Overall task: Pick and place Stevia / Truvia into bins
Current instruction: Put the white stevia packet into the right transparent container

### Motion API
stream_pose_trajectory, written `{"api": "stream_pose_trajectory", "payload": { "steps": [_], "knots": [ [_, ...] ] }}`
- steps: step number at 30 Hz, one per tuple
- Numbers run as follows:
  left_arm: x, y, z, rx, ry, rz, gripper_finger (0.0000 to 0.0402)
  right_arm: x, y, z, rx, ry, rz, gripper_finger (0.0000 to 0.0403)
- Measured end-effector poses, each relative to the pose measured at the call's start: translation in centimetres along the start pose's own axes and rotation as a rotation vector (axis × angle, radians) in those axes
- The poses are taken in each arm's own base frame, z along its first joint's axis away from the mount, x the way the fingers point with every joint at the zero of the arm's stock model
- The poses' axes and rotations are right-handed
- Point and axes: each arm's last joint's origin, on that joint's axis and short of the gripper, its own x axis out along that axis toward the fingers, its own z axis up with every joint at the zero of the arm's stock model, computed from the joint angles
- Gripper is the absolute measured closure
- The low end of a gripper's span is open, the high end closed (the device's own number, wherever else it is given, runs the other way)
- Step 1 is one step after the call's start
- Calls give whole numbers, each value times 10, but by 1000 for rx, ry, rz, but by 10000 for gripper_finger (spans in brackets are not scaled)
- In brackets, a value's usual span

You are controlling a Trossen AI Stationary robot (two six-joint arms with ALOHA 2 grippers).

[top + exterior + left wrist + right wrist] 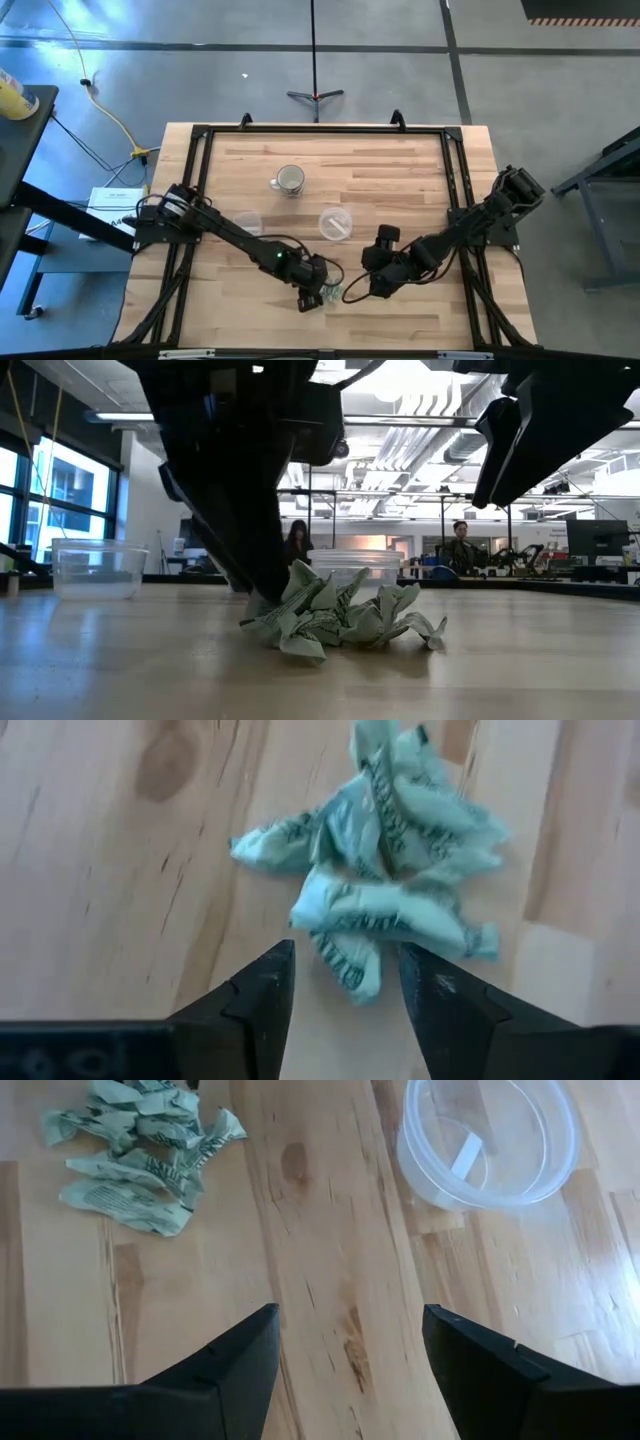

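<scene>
left end effector (342,982) over sachets (380,870)

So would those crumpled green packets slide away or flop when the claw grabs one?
Probably floppy: the packets look thin, creased and twisted. Likely very light, so the left gripper, open at the heap's edge, might nudge them across the smooth table. Tangled, several could lift together.

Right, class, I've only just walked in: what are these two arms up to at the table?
The robot is sorting a crumpled heap of pale green sachets into clear tubs. The left gripper is down at the heap near the table's front edge, fingers open around one sachet's end, nothing lifted yet. The right gripper hovers open beside the heap over bare wood. The round tub already holds one white packet; the second tub and a glass mug sit farther back.
</scene>
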Motion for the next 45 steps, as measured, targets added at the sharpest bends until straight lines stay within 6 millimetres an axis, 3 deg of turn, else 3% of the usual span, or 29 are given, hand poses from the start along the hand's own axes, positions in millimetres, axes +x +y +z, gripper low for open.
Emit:
{"api": "stream_pose_trajectory", "payload": {
  "steps": [7, 15, 22, 32, 39, 42, 45],
  "knots": [
    [1, 1, 0, 19, -11, 21, 246, 0, -2, -2, -13, 19, -17, 166],
    [0, 11, -3, 151, 60, 80, 379, 0, -3, -2, -14, 21, -25, 166],
    [-35, 34, 8, 157, 118, 149, 362, 1, -3, -2, 7, 12, -38, 166],
    [-104, 65, 53, 117, -149, 88, 379, 3, -9, 1, 24, 18, -52, 166],
    [-109, 115, 93, 94, -319, 105, 379, 4, -11, 0, 12, 22, -82, 166],
    [-103, 139, 101, 77, -304, 84, 377, 3, -12, -1, 4, 40, -88, 166],
    [-97, 149, 106, 89, -301, 27, 368, 3, -13, -3, -5, 54, -98, 166]
  ]
}}
